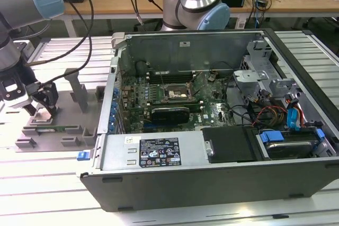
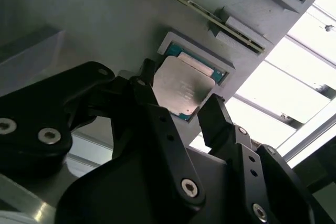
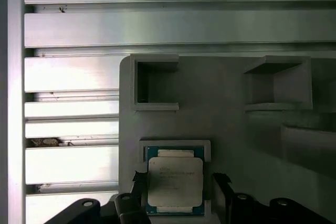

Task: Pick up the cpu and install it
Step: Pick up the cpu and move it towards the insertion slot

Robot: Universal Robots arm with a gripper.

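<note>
Straddling the cpu (image 3: 175, 181) in its grey fixture (image 3: 220, 124) recess | gripper (image 3: 179, 180) spread, one finger each side, unclamped | fixture on desk (image 1: 53, 183) beside computer case (image 1: 212, 183)

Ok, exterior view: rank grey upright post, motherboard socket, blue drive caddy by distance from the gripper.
1. Grey upright post, on the fixture beside the gripper.
2. Motherboard socket, mid-case.
3. Blue drive caddy, at the exterior view's right.

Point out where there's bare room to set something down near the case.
Free: the slatted table beside the fixture plate, at the exterior view's left of the case. Crowded: the plate's blocks, where the gripper straddles the cpu, and the case interior.
</note>
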